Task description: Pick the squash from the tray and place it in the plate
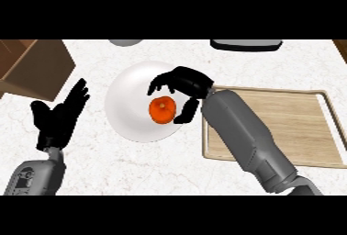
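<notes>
- The squash (163, 110) is seen at frame centre, over the right part of the white plate (132, 98); whether it rests there cannot be told.
- The right hand (181, 87) is curved over it, fingers spread around it; actual contact cannot be told.
- The left hand (59, 114) is held open at the left, resting.
- Risk: the round squash could be rolled towards the tray (298, 124) if brushed during withdrawal.

Bare counter (169, 160) is seen below the plate (129, 119) and between it and the resting left hand (58, 114), while the plate's right side is blocked by the right hand (181, 87) and tray (298, 124).
</notes>
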